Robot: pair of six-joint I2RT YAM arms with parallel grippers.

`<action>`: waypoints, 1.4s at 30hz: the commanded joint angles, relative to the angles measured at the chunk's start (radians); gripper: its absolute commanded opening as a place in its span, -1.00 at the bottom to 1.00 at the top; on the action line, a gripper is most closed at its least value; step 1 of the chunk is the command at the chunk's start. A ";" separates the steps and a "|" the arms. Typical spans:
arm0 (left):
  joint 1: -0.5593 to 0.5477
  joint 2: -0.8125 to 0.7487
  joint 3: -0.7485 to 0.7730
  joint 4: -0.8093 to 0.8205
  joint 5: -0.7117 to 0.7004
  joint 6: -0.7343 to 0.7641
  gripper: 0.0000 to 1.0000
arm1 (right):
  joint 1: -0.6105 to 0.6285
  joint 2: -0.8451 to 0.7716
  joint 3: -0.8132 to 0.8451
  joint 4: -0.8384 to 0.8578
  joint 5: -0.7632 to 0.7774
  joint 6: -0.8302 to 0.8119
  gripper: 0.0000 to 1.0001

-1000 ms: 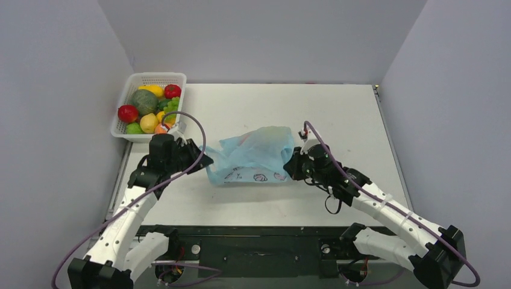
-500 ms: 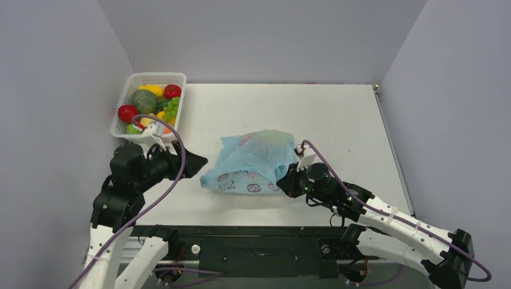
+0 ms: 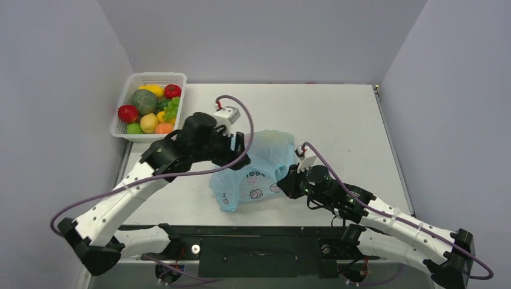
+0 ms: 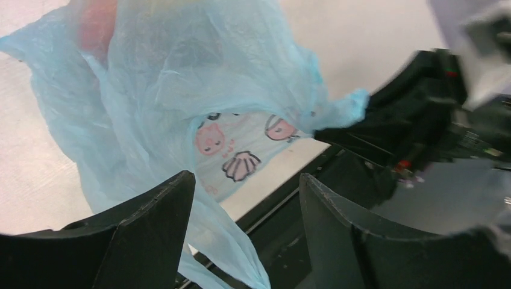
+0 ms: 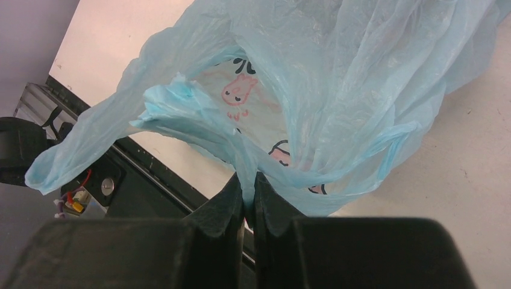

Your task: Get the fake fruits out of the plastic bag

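The light-blue plastic bag [image 3: 260,174] lies crumpled near the table's front edge, with pink figures and dark print on its near side. My right gripper [image 3: 282,184] is shut on a gathered fold of the bag's rim [image 5: 248,174], at the bag's right side. My left gripper [image 3: 239,144] hovers open over the bag's far left part. In the left wrist view [image 4: 246,177] a strip of bag film [image 4: 226,241] hangs between the spread fingers. A reddish-orange shape [image 4: 93,24] shows dimly through the film. No fake fruit shows plainly in the bag.
A white lattice basket [image 3: 156,76] with several toy fruits stands at the back left of the table. The black front rail [image 3: 259,232] runs just below the bag. Grey walls close in the left, right and back.
My left arm drew back from the bag's left end, then swung right and forward over the bag. My right gripper pulled the bag nearer the front edge, and its left end now droops there.
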 commanded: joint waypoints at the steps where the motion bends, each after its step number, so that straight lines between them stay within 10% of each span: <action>1: -0.095 0.175 0.038 0.016 -0.293 0.065 0.23 | 0.014 -0.022 0.028 0.009 0.030 0.018 -0.89; 25: -0.154 0.508 -0.152 0.222 -0.556 -0.032 0.27 | 0.025 -0.100 -0.072 0.041 0.024 0.053 -0.88; 29: -0.128 0.527 -0.126 0.217 -0.608 -0.049 -0.14 | 0.030 -0.107 -0.088 0.040 0.024 0.060 -0.88; 32: -0.112 0.503 -0.110 0.240 -0.588 -0.046 -1.00 | 0.037 -0.120 -0.113 0.047 0.025 0.075 -0.90; 42: -0.064 0.273 -0.188 0.403 -0.277 -0.028 -1.00 | 0.090 -0.190 -0.275 0.046 0.062 0.198 -1.00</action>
